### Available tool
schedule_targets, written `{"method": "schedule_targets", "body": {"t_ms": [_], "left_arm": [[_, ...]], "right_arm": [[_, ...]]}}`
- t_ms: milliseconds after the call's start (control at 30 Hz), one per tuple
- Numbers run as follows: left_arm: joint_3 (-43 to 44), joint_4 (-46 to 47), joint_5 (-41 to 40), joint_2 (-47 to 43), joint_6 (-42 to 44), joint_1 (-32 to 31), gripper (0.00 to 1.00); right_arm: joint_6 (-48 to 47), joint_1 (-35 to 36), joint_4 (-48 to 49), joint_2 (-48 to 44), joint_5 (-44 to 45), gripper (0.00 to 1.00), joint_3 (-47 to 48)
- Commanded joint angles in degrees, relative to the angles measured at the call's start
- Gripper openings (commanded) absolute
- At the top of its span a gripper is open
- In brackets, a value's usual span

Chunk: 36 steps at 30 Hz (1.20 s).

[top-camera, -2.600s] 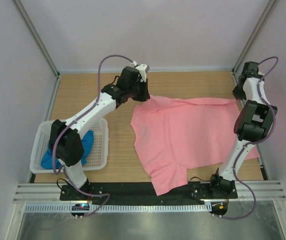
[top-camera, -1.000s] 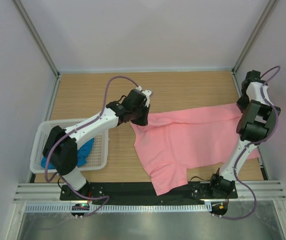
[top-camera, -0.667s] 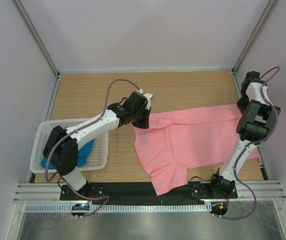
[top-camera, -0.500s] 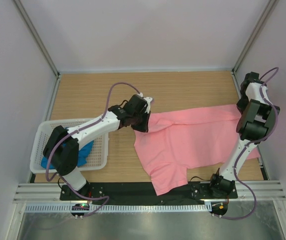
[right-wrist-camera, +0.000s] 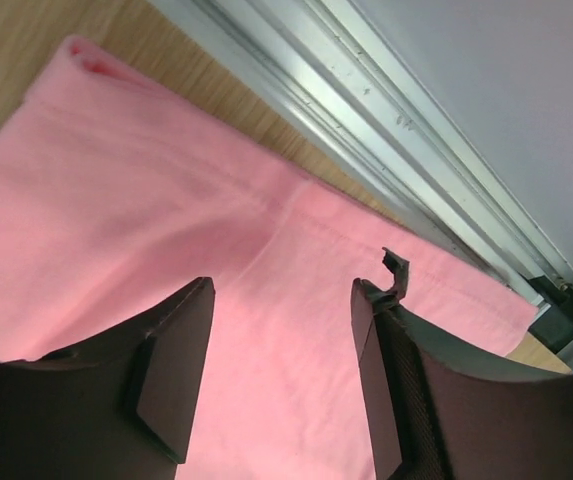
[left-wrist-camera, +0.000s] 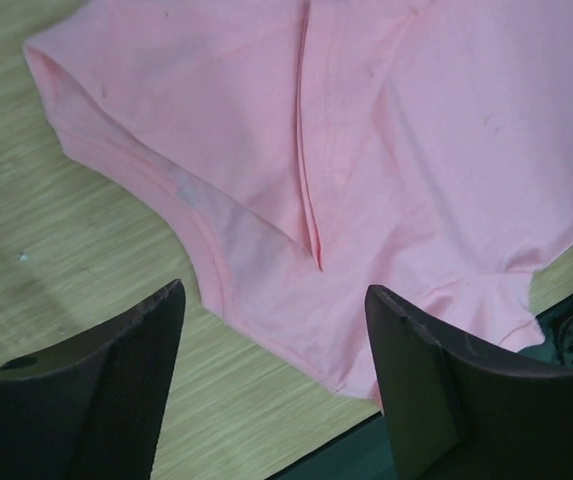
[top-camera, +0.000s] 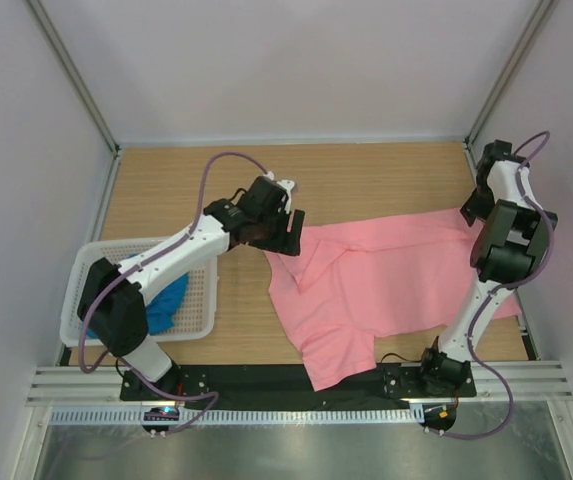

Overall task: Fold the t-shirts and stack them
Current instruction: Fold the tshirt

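- Left tool (top-camera: 284, 232): jaws spread wide, grasping nothing. It hangs well above the left edge of the pink t-shirt (top-camera: 396, 270).
- Right tool (top-camera: 473, 208): jaws apart and empty, over the shirt's far right corner, near the table's right edge.
- Pink t-shirt: lies on the right half of the table (top-camera: 176, 185). Its far part looks doubled over toward the near edge, with a crease ridge in the left wrist view. One end overhangs the near edge.
- Blue t-shirt (top-camera: 166, 300): crumpled in the basket (top-camera: 212, 285) at the near left corner.
- Progress (judged): early. At most one fold is laid on the pink shirt. Its remaining folds, the whole blue shirt and the stacking are left.
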Motion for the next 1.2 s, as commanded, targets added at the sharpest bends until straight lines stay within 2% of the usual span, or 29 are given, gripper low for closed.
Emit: {"method": "schedule_targets", "body": {"t_ms": [0,67,133,267,333,500,667,767,867,900,1167], "left_arm": [[4.4,-0.2,-0.9,0.8,-0.5,2.1,0.71],[5.8,0.2,2.3,4.4,-1.7,4.5,0.62],[6.6,1.3,3.9,7.0,-3.2,6.6,0.58],[8.7,4.1,8.1,11.5,-4.6,9.2,0.41],[10.1,5.0,10.0,14.4,-4.8,9.8,0.37],[10.6,7.2,13.5,19.3,-6.9,13.3,0.20],[11.3,7.0,14.3,22.9,-6.1,14.7,0.18],[10.6,7.0,14.4,24.4,-6.1,14.8,0.19],[10.3,6.8,15.3,25.4,-6.3,14.8,0.19],[10.2,6.9,15.4,25.6,-6.1,14.8,0.20],[9.6,7.0,17.9,27.7,-5.6,15.7,0.23]], "right_arm": [[0.9,4.0,-0.6,-7.2,-3.0,0.65,0.2],[2.2,7.8,1.3,-9.7,-6.1,0.66,-1.2],[3.1,14.6,3.3,-11.3,-12.0,0.70,-3.5],[6.1,26.2,9.6,-12.8,-22.9,0.74,-6.1],[8.5,32.1,11.3,-11.7,-28.5,0.76,-6.3],[13.6,39.8,14.7,-6.4,-34.2,0.76,-5.4],[13.1,42.9,11.6,-1.2,-31.2,0.73,-1.3],[11.0,43.7,2.8,2.7,-27.2,0.67,5.0],[10.7,45.6,1.0,1.5,-23.9,0.57,4.7],[10.7,46.6,0.8,1.1,-19.8,0.55,4.5],[3.9,52.6,-7.3,5.1,-10.1,0.54,13.5]]}}
